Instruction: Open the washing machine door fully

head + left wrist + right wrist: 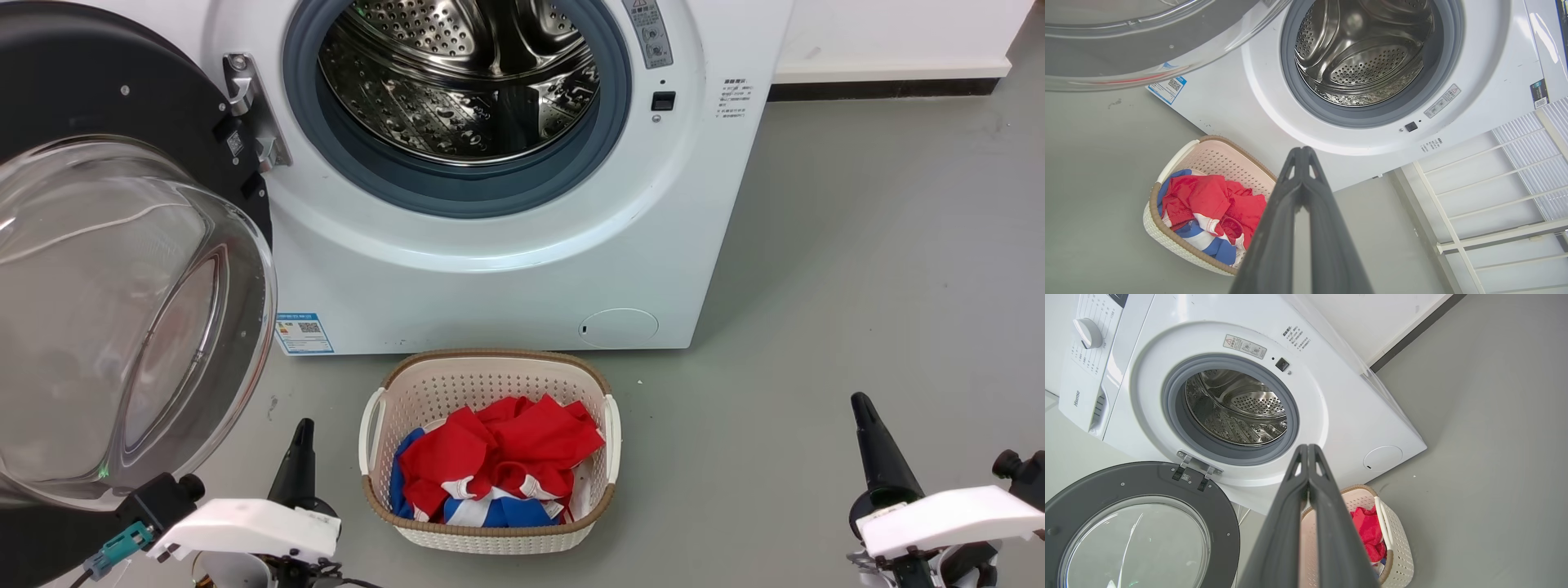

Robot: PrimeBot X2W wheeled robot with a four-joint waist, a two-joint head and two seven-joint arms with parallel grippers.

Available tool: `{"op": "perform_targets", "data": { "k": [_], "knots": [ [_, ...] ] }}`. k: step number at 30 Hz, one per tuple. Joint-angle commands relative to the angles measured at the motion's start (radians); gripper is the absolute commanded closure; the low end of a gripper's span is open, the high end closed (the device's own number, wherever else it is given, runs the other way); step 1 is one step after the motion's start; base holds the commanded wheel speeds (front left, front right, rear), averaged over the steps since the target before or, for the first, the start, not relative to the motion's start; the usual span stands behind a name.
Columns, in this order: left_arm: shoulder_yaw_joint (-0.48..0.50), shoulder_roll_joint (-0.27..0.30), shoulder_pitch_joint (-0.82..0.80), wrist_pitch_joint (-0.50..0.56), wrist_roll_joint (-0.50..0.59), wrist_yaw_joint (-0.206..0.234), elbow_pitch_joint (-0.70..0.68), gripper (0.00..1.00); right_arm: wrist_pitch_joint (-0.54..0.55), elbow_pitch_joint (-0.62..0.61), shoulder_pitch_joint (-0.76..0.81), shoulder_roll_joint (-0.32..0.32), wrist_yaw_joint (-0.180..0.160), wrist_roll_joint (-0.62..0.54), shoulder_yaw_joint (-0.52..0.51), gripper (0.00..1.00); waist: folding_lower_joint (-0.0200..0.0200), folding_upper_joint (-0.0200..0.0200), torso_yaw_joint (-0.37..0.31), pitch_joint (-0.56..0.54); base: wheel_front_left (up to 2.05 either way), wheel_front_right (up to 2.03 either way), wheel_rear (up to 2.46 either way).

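1. Head view: the white washing machine point(506, 269) takes up the upper middle of the frame, its steel drum point(457, 82) bare inside the grey gasket point(457, 192). The washing machine door point(106, 98) is swung out on its hinge point(255, 114) at the left edge, glass bowl point(122, 327) bulging toward the camera. A cream laundry basket point(490, 367) with red and blue clothes point(506, 449) stands on the grey floor point(857, 245) at lower middle, just below the machine. The left pincer point(304, 429) is at lower left, the right pincer point(861, 404) at lower right, both apart from the door.
2. Left wrist view: the left pincer's fingers point(1278, 228) are pressed together on nothing; the door's glass arcs across the upper left, the basket sits lower left.
3. Right wrist view: the right pincer's fingers are together, empty; the door lies open at lower left, hinged below the drum opening.
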Motion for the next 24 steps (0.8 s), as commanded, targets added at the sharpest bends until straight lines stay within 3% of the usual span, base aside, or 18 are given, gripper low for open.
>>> {"op": "perform_targets", "data": {
  "k": [1, 24],
  "knots": [
    [0.009, 0.003, -0.029, 0.007, -0.023, -0.006, -0.013, 1.00, 0.001, -0.005, -0.028, -0.007, 0.000, 0.029, -0.003, 1.00, 0.0000, 0.0000, 0.000, 0.000, 0.00, 0.00, 0.00],
    [0.053, -0.016, -0.033, 0.070, -0.259, -0.032, -0.018, 1.00, 0.035, 0.034, -0.054, -0.008, 0.000, 0.299, -0.015, 1.00, 0.0000, 0.0000, 0.008, -0.008, 0.00, 0.00, 0.00]
  ]
}}
